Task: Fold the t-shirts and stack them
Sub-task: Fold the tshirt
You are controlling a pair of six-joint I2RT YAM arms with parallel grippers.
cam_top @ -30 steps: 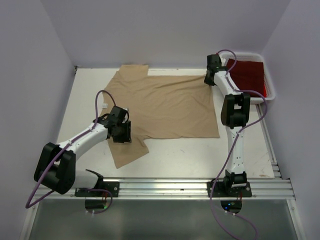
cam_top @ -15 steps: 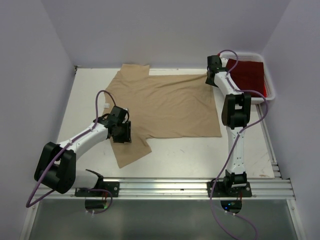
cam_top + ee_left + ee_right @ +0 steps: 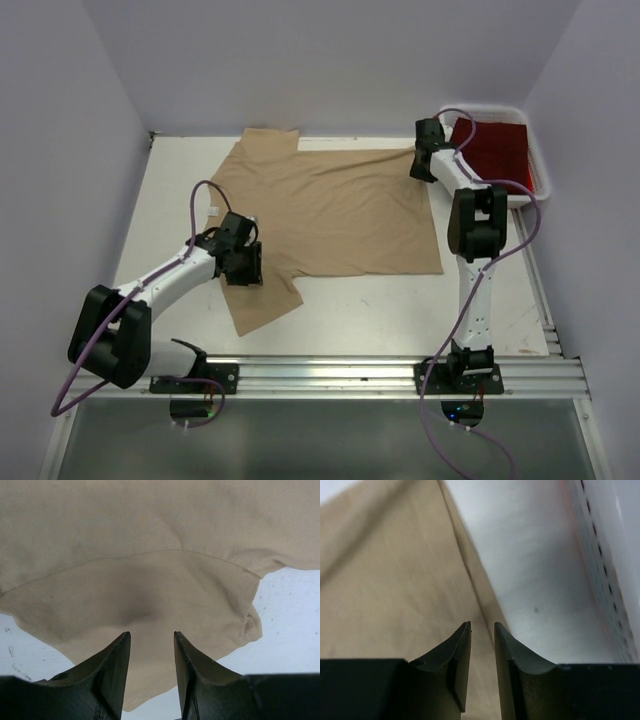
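The tan t-shirt [image 3: 330,205] lies spread flat on the white table [image 3: 400,310], one sleeve pointing to the near left. My left gripper [image 3: 245,263] hovers over that sleeve [image 3: 150,595] with its jaws open and nothing between them [image 3: 150,636]. My right gripper [image 3: 424,162] is at the shirt's far right corner. In the right wrist view its jaws stand a narrow gap apart [image 3: 482,626] just above the shirt's hem edge [image 3: 470,575], not pinching cloth. The dark red t-shirt [image 3: 500,150] lies in the white bin [image 3: 540,165] at the far right.
The bin's perforated wall [image 3: 615,565] is close on the right of my right gripper. Lilac walls enclose the table on three sides. The arm bases sit on a metal rail [image 3: 330,375] along the near edge.
My right gripper has shifted slightly toward the near edge, and the shirt's right edge has been drawn a little to the right. The left arm has not moved.
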